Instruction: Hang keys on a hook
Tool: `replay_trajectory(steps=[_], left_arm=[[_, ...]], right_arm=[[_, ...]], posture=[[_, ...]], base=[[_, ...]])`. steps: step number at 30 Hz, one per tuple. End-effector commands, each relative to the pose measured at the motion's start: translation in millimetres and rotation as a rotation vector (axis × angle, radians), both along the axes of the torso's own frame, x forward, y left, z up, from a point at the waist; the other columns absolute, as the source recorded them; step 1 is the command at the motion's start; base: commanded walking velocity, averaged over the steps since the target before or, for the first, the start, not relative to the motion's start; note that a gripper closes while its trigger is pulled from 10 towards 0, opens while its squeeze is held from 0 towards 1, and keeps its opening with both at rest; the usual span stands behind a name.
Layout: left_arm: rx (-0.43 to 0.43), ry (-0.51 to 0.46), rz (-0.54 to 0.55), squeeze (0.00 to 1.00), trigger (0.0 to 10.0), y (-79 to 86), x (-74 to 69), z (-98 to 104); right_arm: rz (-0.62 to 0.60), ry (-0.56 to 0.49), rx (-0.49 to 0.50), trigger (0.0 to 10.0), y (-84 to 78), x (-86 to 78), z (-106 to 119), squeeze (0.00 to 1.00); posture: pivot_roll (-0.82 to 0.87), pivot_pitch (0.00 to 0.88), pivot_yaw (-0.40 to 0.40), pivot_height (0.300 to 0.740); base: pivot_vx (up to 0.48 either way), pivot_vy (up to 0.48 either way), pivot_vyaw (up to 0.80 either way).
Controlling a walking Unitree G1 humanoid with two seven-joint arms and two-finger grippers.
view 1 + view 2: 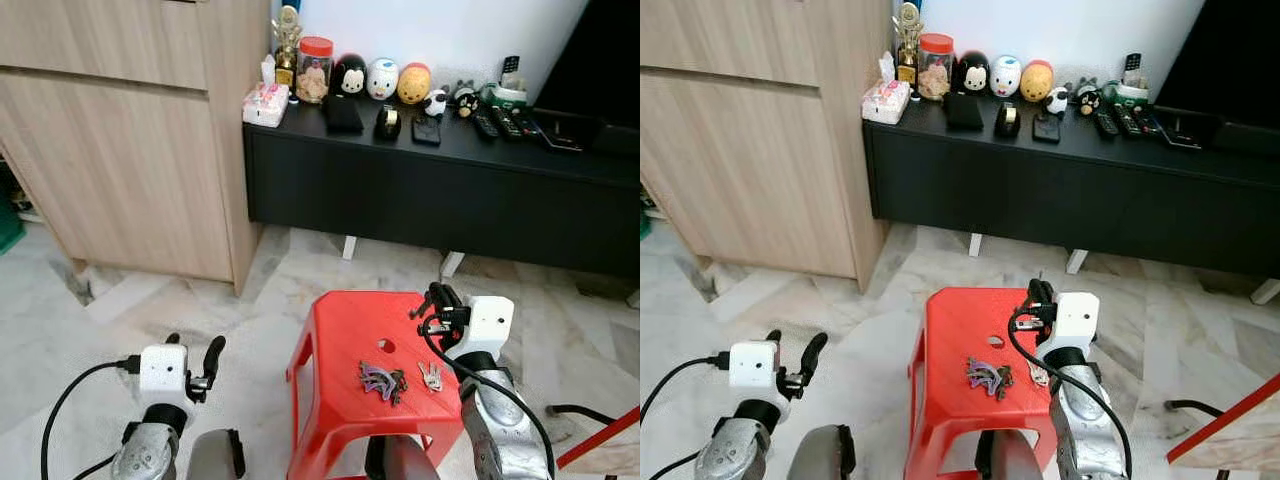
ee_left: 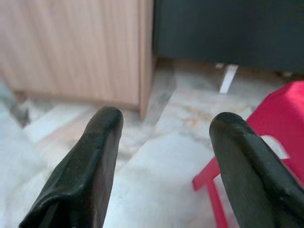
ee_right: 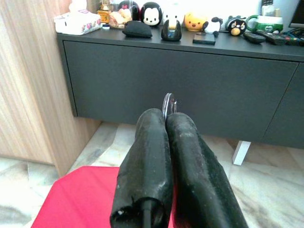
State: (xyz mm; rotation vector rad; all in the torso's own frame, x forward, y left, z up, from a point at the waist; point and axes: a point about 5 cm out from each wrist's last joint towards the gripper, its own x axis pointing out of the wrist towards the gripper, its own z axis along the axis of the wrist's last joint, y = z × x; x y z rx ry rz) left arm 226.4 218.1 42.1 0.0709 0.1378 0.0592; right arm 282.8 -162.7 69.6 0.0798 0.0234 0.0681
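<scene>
Red stool [image 1: 340,330] before a black cabinet [image 1: 440,190] bearing figurines [image 1: 382,78].

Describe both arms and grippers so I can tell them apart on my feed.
Both arms are silver with a white boxy wrist block and black cable. The left gripper and right gripper each have two long, rounded, matte black fingers.

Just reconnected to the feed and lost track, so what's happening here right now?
The robot stands over a red plastic stool on a marble floor. Its right end effector is raised above the stool's far right corner with its fingers pressed together on a small metal key ring. A bunch of keys and a smaller silver key set lie on the stool's seat. The left end effector hangs open over the floor left of the stool, holding nothing. I can't make out a hook.
</scene>
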Motion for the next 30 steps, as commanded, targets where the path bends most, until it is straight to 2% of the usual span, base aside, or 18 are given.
replay_trajectory(steps=[1, 7, 11, 16, 19, 23, 26, 27, 29, 30], left_arm=[[-0.014, 0.004, 0.013, 0.00, 10.0, 1.9, 1.6, -3.5], [-0.039, 0.050, 0.084, 0.00, 10.0, 16.0, -1.5, -16.7], [-0.056, 0.091, 0.151, 0.00, 10.0, 29.1, -8.4, -29.9], [-0.037, 0.157, 0.179, 0.00, 10.0, 36.0, -16.5, -46.4], [-0.031, 0.278, 0.205, 0.00, 10.0, 40.4, -31.2, -69.3], [-0.028, 0.321, 0.215, 0.00, 10.0, 40.3, -37.7, -76.7], [-0.045, 0.403, 0.231, 0.00, 10.0, 37.9, -52.3, -91.4], [-0.045, 0.403, 0.231, 0.00, 10.0, 37.9, -52.3, -91.4], [-0.063, 0.480, 0.245, 0.00, 10.0, 34.0, -66.2, -103.8], [-0.070, 0.557, 0.258, 0.00, 10.0, 32.5, -80.1, -114.0]], right_arm=[[-0.034, -0.013, 0.001, 10.0, -8.9, 3.3, 4.4, 0.00], [-0.042, -0.001, 0.004, 10.0, -9.0, 6.2, 5.1, 0.00], [-0.031, 0.008, 0.006, 10.0, -6.2, 7.0, 3.5, 0.00], [-0.024, 0.005, 0.004, 10.0, -3.0, 9.1, 4.4, 0.00], [-0.032, 0.002, 0.010, 10.0, -2.0, 10.4, 5.4, 0.00], [-0.034, 0.003, 0.010, 10.0, -2.0, 9.4, 4.8, 0.00], [-0.050, 0.019, 0.017, 10.0, -3.9, 4.4, 0.7, 0.00], [-0.050, 0.019, 0.017, 10.0, -3.9, 4.4, 0.7, 0.00], [-0.058, 0.034, 0.015, 10.0, -4.4, -0.8, -4.5, 0.00], [-0.080, 0.041, 0.026, 10.0, -5.1, -4.3, -7.8, 0.00]], posture=[[0.14, 0.000, -0.124, 0.645], [0.14, 0.000, -0.124, 0.675], [0.14, 0.000, -0.131, 0.700], [0.14, 0.000, -0.132, 0.725], [0.14, 0.000, -0.127, 0.740], [0.13, 0.000, -0.126, 0.740], [0.13, 0.000, -0.130, 0.740], [0.13, 0.000, -0.130, 0.740], [0.14, 0.000, -0.125, 0.740], [0.12, 0.000, -0.109, 0.740]], base=[[0.000, 0.000, 0.00], [0.000, 0.000, 0.00], [0.000, 0.000, 0.00], [0.000, 0.000, 0.00], [0.000, 0.000, 0.00], [0.000, 0.000, 0.00], [0.000, 0.000, 0.00], [0.000, 0.000, 0.00], [0.000, 0.000, 0.00], [0.000, 0.000, 0.00]])
